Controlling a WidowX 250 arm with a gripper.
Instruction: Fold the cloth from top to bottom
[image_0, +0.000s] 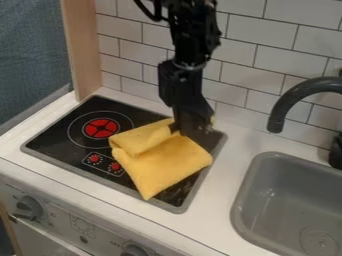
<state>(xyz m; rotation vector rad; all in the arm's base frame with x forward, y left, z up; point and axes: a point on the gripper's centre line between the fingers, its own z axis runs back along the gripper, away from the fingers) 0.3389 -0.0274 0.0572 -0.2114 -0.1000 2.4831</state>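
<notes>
While cloth (166, 165) lies part-folded on stove (63, 132) | jaws: can't tell state | sink (244, 210): drain (319, 242) inside

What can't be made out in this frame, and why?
In the camera view:
- Part of the cloth's far edge: behind the gripper.
- The cloth's inner layers and underside: covered by its own folds.
- Sink's right side: cut off by the edge.
- Markings around the left knob: too small.
</notes>
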